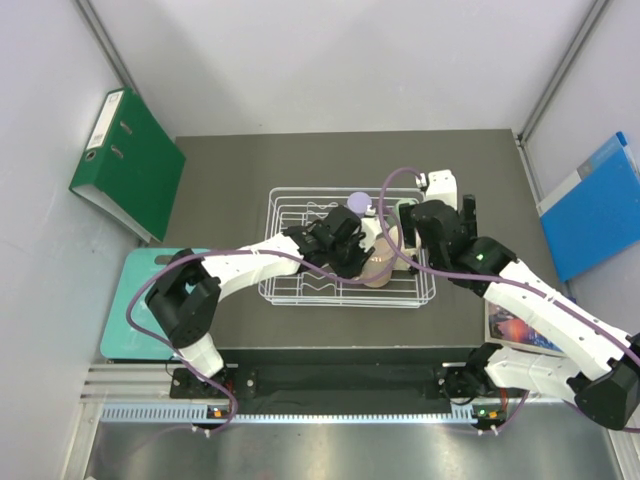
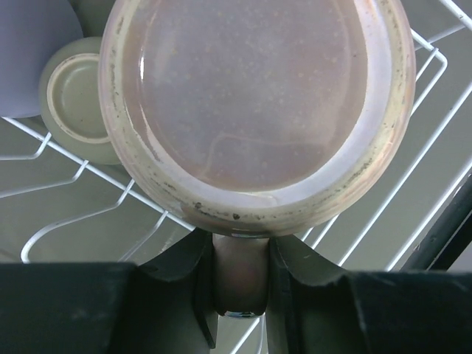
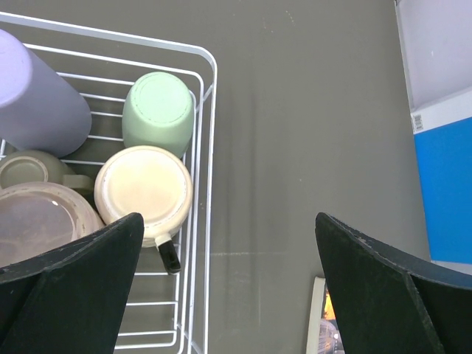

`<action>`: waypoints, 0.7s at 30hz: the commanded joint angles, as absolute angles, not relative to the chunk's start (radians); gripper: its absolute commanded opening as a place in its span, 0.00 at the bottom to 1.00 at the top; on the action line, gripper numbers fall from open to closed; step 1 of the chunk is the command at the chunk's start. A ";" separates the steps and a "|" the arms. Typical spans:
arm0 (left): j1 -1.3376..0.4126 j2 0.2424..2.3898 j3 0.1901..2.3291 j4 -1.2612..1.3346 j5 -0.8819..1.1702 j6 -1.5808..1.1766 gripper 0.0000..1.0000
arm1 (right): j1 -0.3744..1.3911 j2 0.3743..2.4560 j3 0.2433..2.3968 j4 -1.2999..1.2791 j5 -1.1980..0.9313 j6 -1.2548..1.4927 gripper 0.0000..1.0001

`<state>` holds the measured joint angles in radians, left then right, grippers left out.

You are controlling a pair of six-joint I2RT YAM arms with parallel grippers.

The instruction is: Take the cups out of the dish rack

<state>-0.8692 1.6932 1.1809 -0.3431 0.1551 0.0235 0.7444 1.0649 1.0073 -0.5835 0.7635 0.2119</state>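
left hand (image 2: 240,254): pinched on handle of upturned pink cup (image 2: 251,96), inside dish rack (image 1: 300,280)
right hand (image 3: 228,280): wide apart, empty, above counter (image 3: 310,110) just right of dish rack

White arm links (image 1: 250,268), black joints (image 1: 187,300), lilac cables (image 1: 400,171), matte black fingers (image 3: 66,295)
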 commanded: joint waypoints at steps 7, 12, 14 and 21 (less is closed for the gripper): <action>-0.877 1.635 1.226 -0.374 0.123 0.005 0.00 | 0.759 1.043 1.009 -0.552 0.772 0.229 1.00; -0.885 1.553 1.238 -0.383 0.074 -0.029 0.00 | 0.758 1.038 1.015 -0.551 0.769 0.229 1.00; -0.885 1.517 1.250 -0.391 0.058 -0.032 0.00 | 0.759 1.040 1.019 -0.552 0.765 0.230 1.00; -0.891 1.428 1.299 -0.408 0.026 -0.058 0.00 | 0.759 1.049 1.052 -0.549 0.758 0.229 1.00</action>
